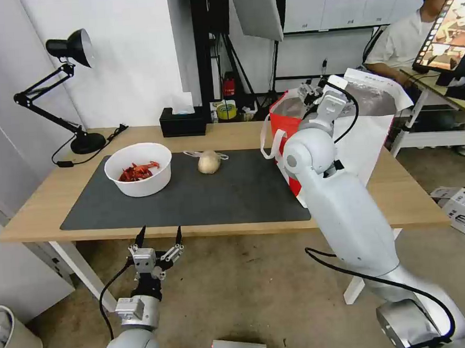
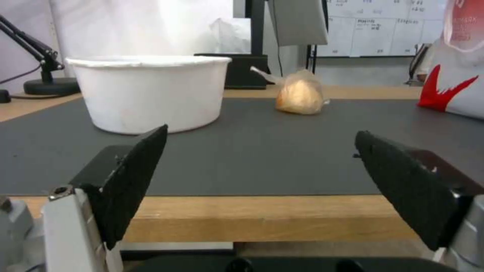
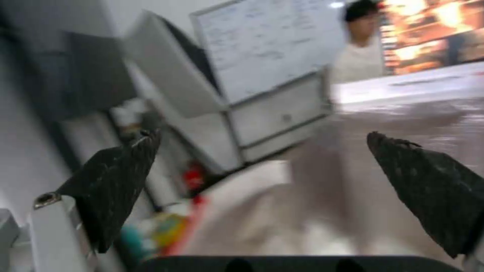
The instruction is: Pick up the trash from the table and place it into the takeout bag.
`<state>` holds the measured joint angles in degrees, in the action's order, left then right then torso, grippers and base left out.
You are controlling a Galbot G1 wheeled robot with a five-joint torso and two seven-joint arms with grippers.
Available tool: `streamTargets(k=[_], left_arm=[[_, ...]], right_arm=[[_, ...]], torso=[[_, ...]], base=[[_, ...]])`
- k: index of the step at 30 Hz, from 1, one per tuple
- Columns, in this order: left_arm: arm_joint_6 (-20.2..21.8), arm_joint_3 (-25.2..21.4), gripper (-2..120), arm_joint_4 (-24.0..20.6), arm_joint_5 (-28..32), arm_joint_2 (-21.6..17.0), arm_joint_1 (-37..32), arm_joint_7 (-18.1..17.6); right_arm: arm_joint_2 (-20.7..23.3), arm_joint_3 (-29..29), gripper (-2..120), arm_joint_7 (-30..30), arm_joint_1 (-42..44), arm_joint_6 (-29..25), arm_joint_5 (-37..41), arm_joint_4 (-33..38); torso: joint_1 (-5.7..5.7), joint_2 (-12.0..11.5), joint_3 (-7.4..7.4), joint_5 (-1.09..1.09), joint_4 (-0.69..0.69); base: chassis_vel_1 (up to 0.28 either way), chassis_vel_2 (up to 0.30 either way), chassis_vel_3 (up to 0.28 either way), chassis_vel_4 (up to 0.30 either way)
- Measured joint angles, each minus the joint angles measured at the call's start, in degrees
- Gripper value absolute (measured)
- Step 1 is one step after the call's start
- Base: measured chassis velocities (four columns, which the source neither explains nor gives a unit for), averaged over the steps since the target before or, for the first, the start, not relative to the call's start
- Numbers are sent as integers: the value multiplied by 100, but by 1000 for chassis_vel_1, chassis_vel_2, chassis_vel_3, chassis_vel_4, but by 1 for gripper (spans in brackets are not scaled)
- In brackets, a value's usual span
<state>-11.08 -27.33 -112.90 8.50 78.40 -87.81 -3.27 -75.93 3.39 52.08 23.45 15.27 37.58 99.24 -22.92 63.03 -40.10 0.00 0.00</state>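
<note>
Right gripper [image 1: 309, 91] hangs wide and empty over the foil-lined red-and-white takeout bag [image 1: 366, 129], positioned for dropping; left gripper [image 1: 159, 235] waits wide at six o'clock of the white round bowl [image 1: 138, 169].

A light wooden table [image 1: 230, 135] with white legs holds a dark grey mat [image 1: 192, 195]. On the mat sit a white bowl [image 1: 138, 169] and a beige wrapped lump [image 1: 208, 162]. A red-and-white bag [image 1: 345, 130], black tissue box [image 1: 183, 122] and desk lamp [image 1: 64, 90] stand on the wood.
</note>
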Motion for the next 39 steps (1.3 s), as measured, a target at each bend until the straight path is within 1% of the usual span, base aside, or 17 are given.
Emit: streamTargets(k=[1, 4, 5, 8, 9, 12, 13, 16, 17, 20, 21, 23, 25, 30, 35, 36, 39], left_arm=[[0, 0, 100, 0, 0, 0, 0, 0], [0, -5, 100, -23, -2, 1, -7, 0], [0, -5, 100, -23, -2, 1, -7, 0], [0, -29, 100, -55, -3, -4, -26, 1], [0, -29, 100, -55, -3, -4, -26, 1], [0, -44, 100, -77, -2, -9, -44, 0], [0, -44, 100, -77, -2, -9, -44, 0], [0, -52, 100, -95, 3, -9, -47, -2], [0, -52, 100, -95, 3, -9, -47, -2], [-1, -45, 100, -98, 6, -3, -37, -1], [-1, -45, 100, -98, 6, -3, -37, -1], [-2, -37, 100, -101, 7, -2, -27, -2], [-2, -34, 100, -104, 8, -3, -26, -2], [-3, -35, 100, -129, 13, -10, -35, -3], [-14, -22, 100, -160, 19, 32, -30, -6], [-14, -22, 100, -160, 19, 32, -30, -6], [-27, -13, 100, -161, 23, 47, -9, -4]], right_arm=[[0, 0, 100, 0, 0, 0, 0, 0], [90, -115, 100, -770, 71, -287, 81, 240], [90, -115, 100, -770, 71, -287, 81, 240], [236, -187, 100, -1578, 173, -538, 189, 477], [236, -187, 100, -1578, 173, -538, 189, 477], [543, -215, 100, -2614, 396, -826, 261, 724], [543, -215, 100, -2614, 396, -826, 261, 724], [989, -114, 100, -3969, 792, -1013, 413, 1091], [989, -114, 100, -3969, 792, -1013, 413, 1091], [1425, 148, 100, -4937, 1266, -1101, 524, 1393], [1425, 148, 100, -4937, 1266, -1101, 524, 1393], [1726, 369, 100, -5469, 1679, -1074, 547, 1633], [1927, 519, 100, -5618, 2023, -969, 548, 1848], [2193, 890, 100, -5541, 2637, -563, 703, 2341], [2390, 1559, 100, -5130, 3543, -132, 600, 2975], [2390, 1559, 100, -5130, 3543, -132, 600, 2975], [2374, 2080, 100, -4801, 4182, -5, 380, 3226]], torso=[[0, 0, 0, 0, 0], [0, 0, 0, 0, 0], [0, 0, 0, 0, 0], [0, 0, 0, 0, 0], [0, 0, 0, 0, 0], [0, 0, 0, 1, 1], [0, 0, 0, 1, 1], [0, 0, 0, 1, 0], [0, 0, 0, 1, 0], [0, 0, 0, 2, 0], [0, 0, 0, 2, 0], [0, 0, 0, 2, -1], [0, 0, 1, 2, -2], [0, -1, 0, 2, 0], [0, -1, 0, 0, 0], [0, -1, 0, 0, 0], [0, -1, 0, 1, -1]], base=[[0, 0, 0, 0], [0, 0, 0, 0], [0, 0, 0, 0], [0, 0, 0, 0], [0, 0, 0, 0], [0, 0, 0, 0], [0, 0, 0, 0], [0, 0, 0, 0], [0, 0, 0, 0], [0, 0, 0, 0], [0, 0, 0, 0], [0, 0, 0, 0], [0, 0, 0, 0], [0, 0, 0, 0], [0, 0, 0, 0], [0, 0, 0, 0], [0, 0, 0, 0]])
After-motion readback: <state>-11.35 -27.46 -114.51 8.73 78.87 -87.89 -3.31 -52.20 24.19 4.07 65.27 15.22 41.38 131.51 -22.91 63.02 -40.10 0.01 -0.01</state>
